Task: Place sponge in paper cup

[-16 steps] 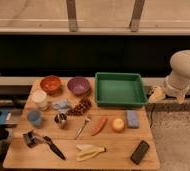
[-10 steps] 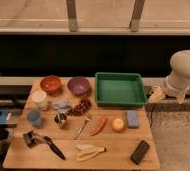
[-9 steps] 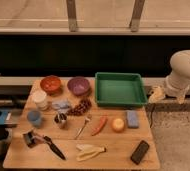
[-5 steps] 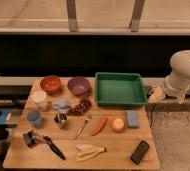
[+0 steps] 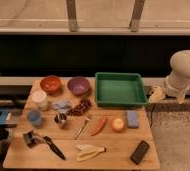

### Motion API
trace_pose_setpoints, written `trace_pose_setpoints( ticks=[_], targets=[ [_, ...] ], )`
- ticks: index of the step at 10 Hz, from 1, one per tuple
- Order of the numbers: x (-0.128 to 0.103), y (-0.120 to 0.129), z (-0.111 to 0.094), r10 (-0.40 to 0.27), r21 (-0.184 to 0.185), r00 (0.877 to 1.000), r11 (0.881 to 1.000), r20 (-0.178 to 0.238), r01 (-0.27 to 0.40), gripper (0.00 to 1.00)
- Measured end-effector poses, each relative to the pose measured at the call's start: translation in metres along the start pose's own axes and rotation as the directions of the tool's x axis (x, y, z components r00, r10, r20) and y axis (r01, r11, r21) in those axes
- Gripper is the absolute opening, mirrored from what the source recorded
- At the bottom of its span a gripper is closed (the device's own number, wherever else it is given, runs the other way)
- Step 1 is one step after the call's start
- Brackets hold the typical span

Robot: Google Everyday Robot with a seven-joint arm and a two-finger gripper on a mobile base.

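Gripper: two-finger gripper [image 5: 156, 94] past the wooden table's [image 5: 115, 150] right edge, released, empty.
Sponge: small light-blue rectangular sponge [image 5: 132, 118] on table, just beside orange ball [image 5: 118, 124].
Cup: short off-white paper cup [image 5: 39, 98], far left.

No legible text or labels anywhere, claw [image 5: 156, 94] right of green tray [image 5: 119, 75]

- Gripper [image 5: 158, 94]: cream, smooth plastic look, jaws apart, just off the right edge of the table [image 5: 118, 150].
- Tray [image 5: 119, 77], nearest the jaws: green plastic, smooth, slight sheen.
- Table: pale wood, matt.
- Sponge [image 5: 132, 118], below the jaws, near them: light-blue, matt, foam-like.
- Paper cup [image 5: 39, 98], far from the jaws: off-white paper, matt.
- Cloth [image 5: 62, 105] beside it: wrinkled blue-grey fabric.
- Metal cup [image 5: 61, 119]: shiny.
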Motion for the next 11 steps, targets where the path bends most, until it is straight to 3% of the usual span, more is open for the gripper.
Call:
trace_pose_setpoints(
  ticks=[9, 11],
  targets=[
    [-0.002, 0.002, 0.001, -0.006, -0.003, 1.0, 1.0, -0.004, 0.006, 0.8],
    [-0.003, 0.019, 0.016, -0.019, -0.031, 0.999, 0.999, -0.045, 0.017, 0.8]
  ],
)
